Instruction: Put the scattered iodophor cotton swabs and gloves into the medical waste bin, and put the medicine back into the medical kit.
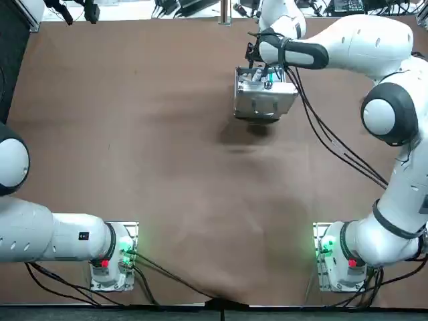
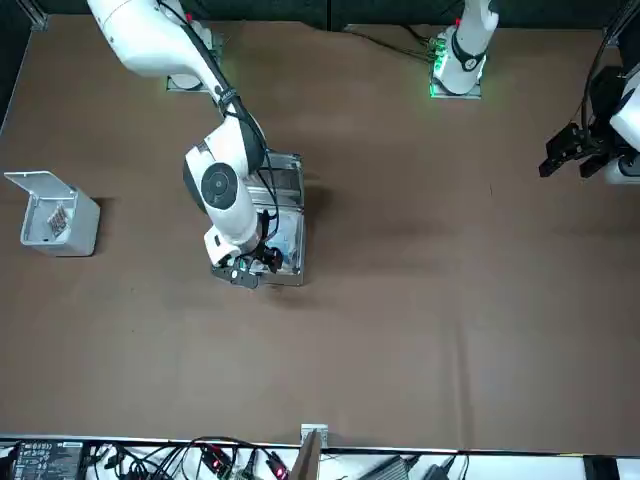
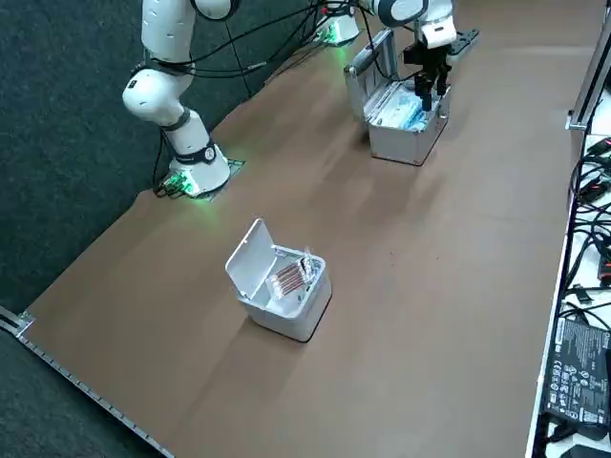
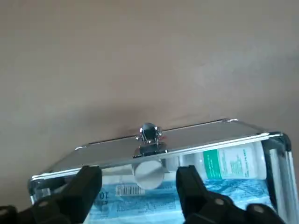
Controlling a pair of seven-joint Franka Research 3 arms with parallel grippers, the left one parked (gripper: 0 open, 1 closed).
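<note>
The job looks all but finished: the table [image 1: 134, 147] shows no loose swabs, gloves or medicine in any view, so what is left, by my reading, is little more than drawing the right arm away from the kit [image 3: 401, 143]. The bin [image 3: 291, 320] stands well apart from the kit, near the table's right-hand edge, with its lid [image 3: 248, 262] tipped up and open; inside lies a bundle of brown-tipped swabs [image 3: 291, 277]. The gloves are not visible anywhere on the table, and whether they lie under the swabs in the bin cannot be told. The kit, a metal case, stands open on the far side of the table with its lid raised; it holds blue-and-white packs [image 3: 399, 113] and, along one wall, a white bottle [image 4: 229, 163] with a green label lying on its side, which I take to be the medicine, already back where it belongs. The right tool [image 4: 138, 179] hangs just above the kit's open top, over the front wall with the latch [image 4: 148, 134] – its fingers stand apart and clamp nothing, which fits a release just made rather than a pick about to begin, though that is a judgement – and neither lid needs shutting as far as the task says
</note>
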